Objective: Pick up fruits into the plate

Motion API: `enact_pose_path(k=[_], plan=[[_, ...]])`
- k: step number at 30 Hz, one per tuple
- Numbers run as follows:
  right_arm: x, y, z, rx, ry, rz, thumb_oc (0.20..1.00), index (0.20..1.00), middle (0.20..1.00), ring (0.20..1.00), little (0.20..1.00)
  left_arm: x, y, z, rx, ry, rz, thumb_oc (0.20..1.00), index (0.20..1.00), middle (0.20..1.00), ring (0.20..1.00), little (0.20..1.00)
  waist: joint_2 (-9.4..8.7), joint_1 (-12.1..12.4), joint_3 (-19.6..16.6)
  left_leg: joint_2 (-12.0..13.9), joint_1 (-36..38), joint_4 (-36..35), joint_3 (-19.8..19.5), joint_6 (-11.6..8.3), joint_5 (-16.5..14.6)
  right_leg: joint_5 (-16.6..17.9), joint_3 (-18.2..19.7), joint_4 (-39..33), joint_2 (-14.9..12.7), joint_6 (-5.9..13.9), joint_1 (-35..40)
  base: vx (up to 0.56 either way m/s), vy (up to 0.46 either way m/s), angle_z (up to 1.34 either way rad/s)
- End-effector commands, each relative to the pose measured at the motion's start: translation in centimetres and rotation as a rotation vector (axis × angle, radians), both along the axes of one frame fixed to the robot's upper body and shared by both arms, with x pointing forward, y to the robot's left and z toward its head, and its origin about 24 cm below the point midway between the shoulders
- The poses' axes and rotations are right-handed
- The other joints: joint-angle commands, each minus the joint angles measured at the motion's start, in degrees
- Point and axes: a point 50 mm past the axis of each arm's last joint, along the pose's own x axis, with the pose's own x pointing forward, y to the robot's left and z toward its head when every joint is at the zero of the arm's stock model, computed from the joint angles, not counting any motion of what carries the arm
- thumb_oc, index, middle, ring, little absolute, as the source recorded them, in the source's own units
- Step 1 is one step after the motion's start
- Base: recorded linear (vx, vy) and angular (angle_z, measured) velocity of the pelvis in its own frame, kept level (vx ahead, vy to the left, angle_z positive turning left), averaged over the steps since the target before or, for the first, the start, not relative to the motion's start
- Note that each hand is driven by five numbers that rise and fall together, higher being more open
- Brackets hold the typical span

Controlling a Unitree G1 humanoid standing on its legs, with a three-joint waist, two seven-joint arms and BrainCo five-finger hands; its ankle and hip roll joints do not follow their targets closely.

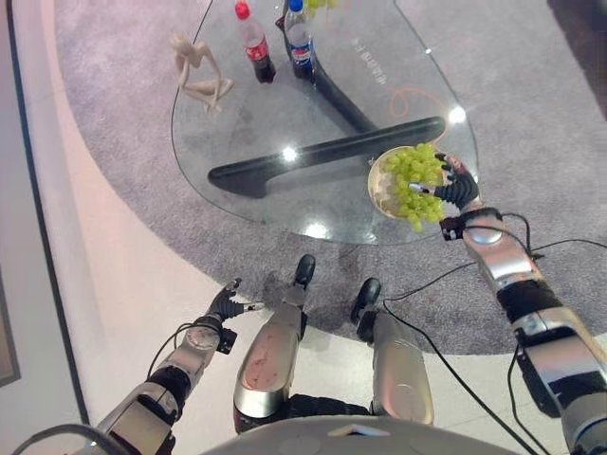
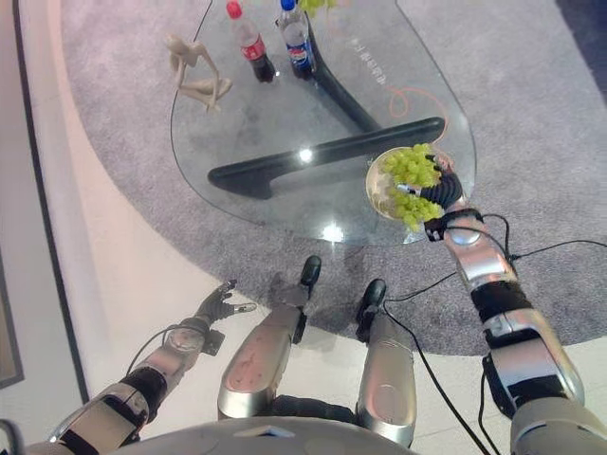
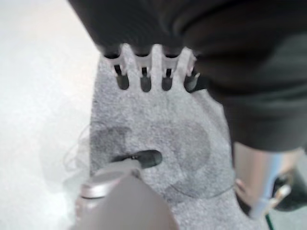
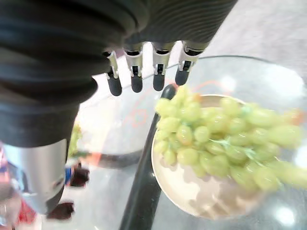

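Observation:
A bunch of green grapes (image 1: 413, 180) lies on a pale round plate (image 1: 377, 186) at the near right edge of the glass table (image 1: 285, 114). Some grapes hang over the plate's near rim. My right hand (image 1: 457, 188) hovers at the plate's right side, well above the bunch. In the right wrist view its fingers (image 4: 136, 79) are up and to the left of the grapes (image 4: 216, 139) and the plate (image 4: 192, 191), and they hold nothing. My left hand (image 1: 226, 303) hangs low at my left side above the floor, open and empty, with relaxed fingers (image 3: 144, 79).
On the far side of the table stand a beige figurine (image 1: 199, 71) and two cola bottles, one red-capped (image 1: 254, 43) and one blue-capped (image 1: 299, 38). More green fruit (image 1: 321, 4) peeks in at the far edge. A dark curved base (image 1: 322, 156) runs under the glass. Grey carpet (image 1: 531, 85) surrounds the table.

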Motion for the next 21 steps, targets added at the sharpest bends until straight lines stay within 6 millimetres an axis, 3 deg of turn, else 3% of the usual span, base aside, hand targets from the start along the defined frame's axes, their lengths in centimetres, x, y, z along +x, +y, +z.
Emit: enact_pose_path(k=[1, 6, 9, 10, 11, 16, 17, 21], plan=[[-2.3, -0.4, -2.1, 0.048, -0.011, -0.016, 1.000, 1.000, 1.000, 1.000, 1.000, -2.3, 0.1, -1.6, -0.048, 0.065, 0.048, 1.000, 1.000, 1.000, 1.000, 1.000, -2.59, -1.4, -7.1, -1.3, 3.7, 6.8, 7.5, 2.33, -12.0, 5.3, 3.2, -8.5, 0.4, 2.68, 4.8, 0.11, -0.021, -0.07], [-6.3, -0.4, -7.7, 0.120, 0.160, -0.074, 1.000, 1.000, 1.000, 1.000, 1.000, -4.6, 0.0, -2.9, -0.082, 0.142, 0.065, 1.000, 1.000, 1.000, 1.000, 1.000, -3.04, -2.8, -11.2, -1.1, 7.9, 4.9, 7.9, 2.60, -12.6, 4.9, 4.4, -10.2, 0.7, 2.64, 9.1, 0.12, -0.027, -0.03], [-9.8, 0.3, -11.9, 0.170, 0.314, -0.099, 1.000, 1.000, 1.000, 1.000, 1.000, -6.8, 0.1, -4.1, -0.090, 0.222, 0.075, 1.000, 1.000, 1.000, 1.000, 1.000, -3.32, -4.0, -14.5, -0.8, 10.9, 3.4, 8.4, 2.90, -12.8, 4.5, 5.6, -10.9, 1.2, 2.57, 11.5, 0.12, -0.032, -0.01], [-9.9, 0.3, -12.1, 0.172, 0.320, -0.100, 1.000, 1.000, 1.000, 1.000, 1.000, -6.8, 0.1, -4.1, -0.091, 0.225, 0.076, 1.000, 1.000, 1.000, 1.000, 1.000, -3.34, -4.0, -14.6, -0.8, 11.1, 3.3, 8.4, 2.91, -12.8, 4.5, 5.6, -10.9, 1.3, 2.57, 11.6, 0.14, -0.024, -0.08], [-12.3, 0.5, -14.5, 0.204, 0.429, -0.110, 1.000, 1.000, 1.000, 1.000, 1.000, -8.0, 0.1, -4.7, -0.104, 0.276, 0.080, 1.000, 1.000, 1.000, 1.000, 1.000, -3.29, -4.6, -16.9, -0.8, 13.1, 2.1, 8.9, 3.19, -13.1, 4.2, 6.4, -11.6, 1.7, 2.52, 13.2, 0.13, -0.021, -0.21], [-16.9, 0.9, -18.3, 0.334, 0.613, -0.180, 1.000, 1.000, 1.000, 1.000, 1.000, -9.7, 0.3, -5.5, -0.097, 0.359, 0.085, 1.000, 1.000, 1.000, 1.000, 1.000, -2.87, -5.9, -19.6, -0.6, 16.7, -0.4, 9.9, 3.49, -13.4, 3.9, 7.9, -12.9, 2.7, 2.38, 15.9, 0.05, -0.010, -0.16], [-18.8, 1.1, -19.6, 0.386, 0.678, -0.214, 1.000, 1.000, 1.000, 1.000, 1.000, -10.5, 0.2, -5.8, -0.103, 0.391, 0.090, 1.000, 1.000, 1.000, 1.000, 1.000, -2.60, -6.4, -20.3, -0.6, 17.8, -1.3, 10.3, 3.63, -13.5, 3.8, 8.5, -13.4, 3.0, 2.29, 16.7, 0.02, 0.016, -0.04], [-22.1, 1.3, -21.3, 0.456, 0.797, -0.287, 1.000, 1.000, 1.000, 1.000, 1.000, -11.9, 0.1, -6.4, -0.103, 0.460, 0.100, 1.000, 1.000, 1.000, 1.000, 1.000, -1.97, -7.1, -21.4, -0.5, 19.7, -2.7, 11.0, 3.87, -13.7, 3.7, 9.4, -14.4, 3.4, 2.18, 18.1, 0.02, 0.020, -0.18]])
